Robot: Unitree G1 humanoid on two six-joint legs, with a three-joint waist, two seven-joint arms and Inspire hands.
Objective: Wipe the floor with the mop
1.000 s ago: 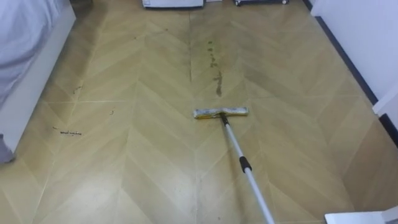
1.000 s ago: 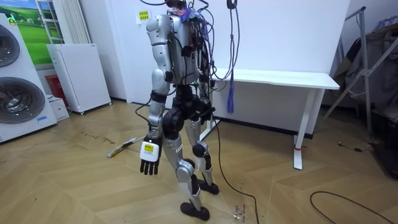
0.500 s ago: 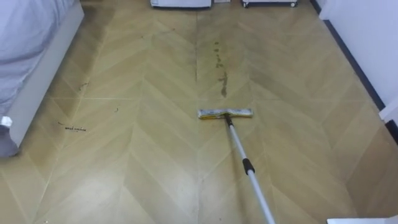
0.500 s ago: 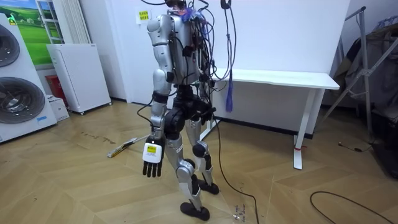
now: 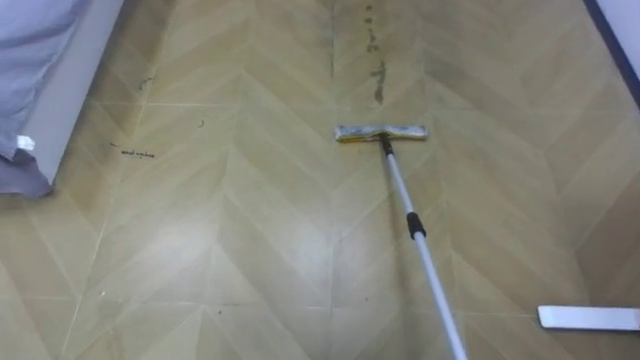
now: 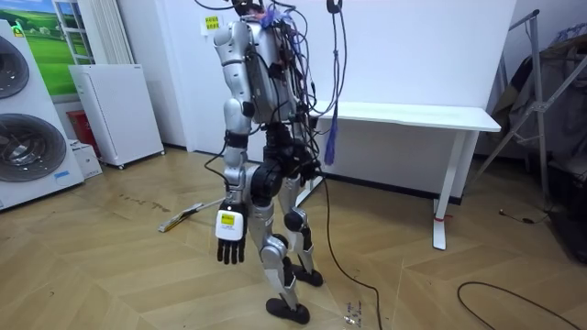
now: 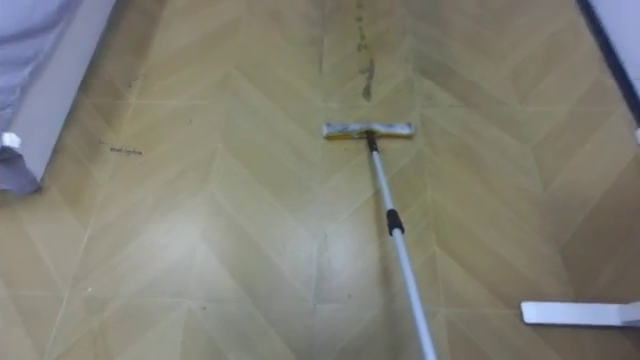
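The mop (image 7: pixel 383 180) is on the herringbone wood floor (image 5: pixel 230 250) ahead of the robot. Its flat head (image 5: pixel 381 133) sits crosswise in the upper middle of the eye views, and its pale handle (image 5: pixel 440 290) runs back from the head to the lower edge, right of centre, with a dark collar (image 5: pixel 415 226) partway along. What holds the near end of the handle cannot be told. Just beyond the head a trail of dark stains (image 5: pixel 377 75) runs away along the boards, near the head but apart from it. A small dark scrap (image 5: pixel 133 153) lies well to the left, near a white bed frame (image 5: pixel 70 85) with a grey cover (image 5: pixel 25 175) hanging at its corner. A flat white desk foot (image 5: pixel 588 317) rests on the floor at the lower right. In the room view the robot stands upright, facing that view's left, with the white desk (image 6: pixel 413 115) behind it and washing machines (image 6: pixel 27 119) and a white cabinet (image 6: pixel 115 110) along the far side. Its left hand (image 6: pixel 229 240) hangs beside its thigh, fingers straight, slightly apart and pointing down, holding nothing
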